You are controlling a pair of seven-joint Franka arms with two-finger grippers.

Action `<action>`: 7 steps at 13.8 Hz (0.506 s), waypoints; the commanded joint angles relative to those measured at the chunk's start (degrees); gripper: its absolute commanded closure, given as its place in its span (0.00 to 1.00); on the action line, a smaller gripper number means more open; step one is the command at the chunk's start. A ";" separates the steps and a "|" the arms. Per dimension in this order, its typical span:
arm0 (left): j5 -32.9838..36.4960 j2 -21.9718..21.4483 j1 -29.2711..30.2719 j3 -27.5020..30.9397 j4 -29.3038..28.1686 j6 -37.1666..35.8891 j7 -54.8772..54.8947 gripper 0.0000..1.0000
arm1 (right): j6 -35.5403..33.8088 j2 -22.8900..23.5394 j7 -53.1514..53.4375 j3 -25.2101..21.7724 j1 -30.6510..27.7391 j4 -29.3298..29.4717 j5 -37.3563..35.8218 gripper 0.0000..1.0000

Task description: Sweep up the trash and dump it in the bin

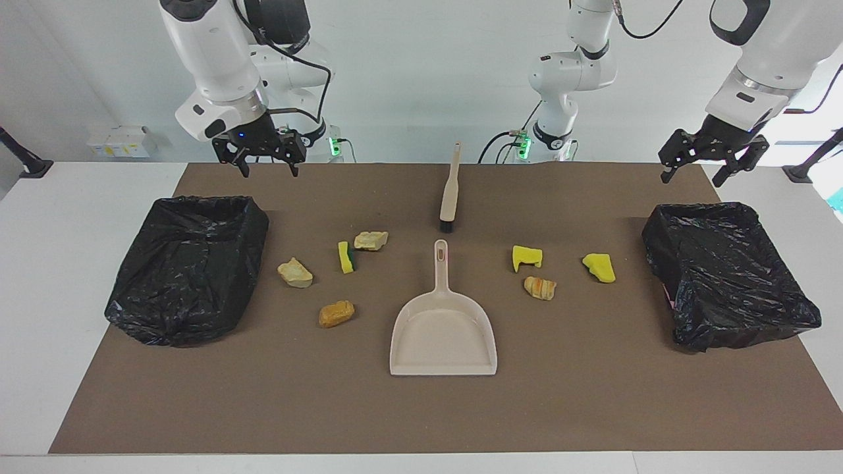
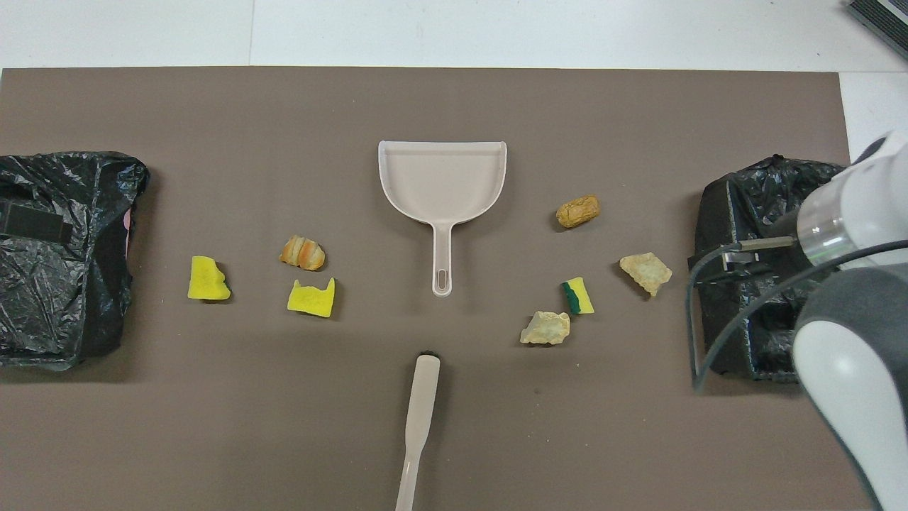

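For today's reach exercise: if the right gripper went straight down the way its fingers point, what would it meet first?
Probably the bare brown mat, beside the nearer corner of the black bin. The right gripper hangs open in the air, so depth is uncertain.

The dustpan (image 1: 442,329) lies at mid-table, handle toward the robots. The brush (image 1: 450,191) lies nearer the robots, in line with that handle, not touching it. Four trash pieces (image 1: 327,273) lie between the dustpan and the bin (image 1: 188,266) at the right arm's end. Three more pieces (image 1: 560,268) lie between the dustpan and the second bin (image 1: 728,273) at the left arm's end. All rest on the mat (image 1: 421,408).
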 commanded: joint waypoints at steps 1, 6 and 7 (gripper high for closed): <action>-0.45 -5.78 -2.86 0.27 -8.00 1.19 -2.72 0.00 | 3.71 2.48 2.73 -0.16 2.46 -0.01 2.34 0.00; -0.71 -14.21 -10.23 0.18 -21.97 4.78 -6.25 0.00 | 5.13 8.80 6.43 -0.08 7.21 3.50 2.61 0.00; -0.71 -15.27 -12.08 0.10 -24.17 5.14 -6.60 0.00 | 5.31 10.29 7.83 0.45 7.74 4.29 2.08 0.00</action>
